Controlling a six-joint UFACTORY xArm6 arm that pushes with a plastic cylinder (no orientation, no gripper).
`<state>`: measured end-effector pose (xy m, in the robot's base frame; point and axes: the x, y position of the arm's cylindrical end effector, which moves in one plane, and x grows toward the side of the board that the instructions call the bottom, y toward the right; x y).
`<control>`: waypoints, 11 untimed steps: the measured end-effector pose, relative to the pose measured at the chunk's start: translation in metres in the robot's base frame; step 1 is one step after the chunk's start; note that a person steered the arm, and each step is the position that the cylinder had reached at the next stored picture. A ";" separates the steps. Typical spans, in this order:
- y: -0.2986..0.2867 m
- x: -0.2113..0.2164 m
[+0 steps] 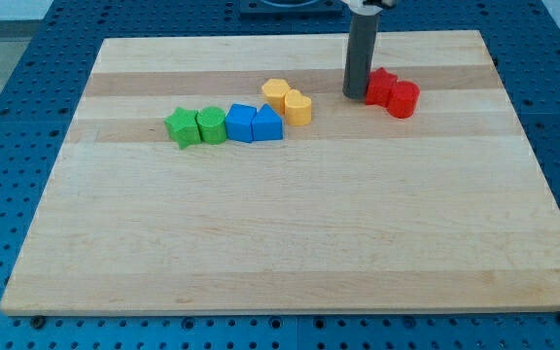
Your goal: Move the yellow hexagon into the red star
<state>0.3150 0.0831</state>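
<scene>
The yellow hexagon (277, 93) lies left of centre near the view's top, touching a second yellow block (298, 107) at its lower right. The red star (381, 87) lies to the right, touching a red round block (403, 99) at its lower right. My tip (355, 95) stands just left of the red star, touching or nearly touching it, and to the right of the yellow blocks.
A row of blocks lies left of the yellow pair: a green star (181, 127), a green round block, a blue block (241, 122) and a blue triangle (268, 124). The wooden board (290, 233) rests on a blue perforated table.
</scene>
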 end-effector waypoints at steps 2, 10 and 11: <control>-0.074 -0.062; -0.101 0.055; -0.107 0.055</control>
<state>0.3695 -0.0243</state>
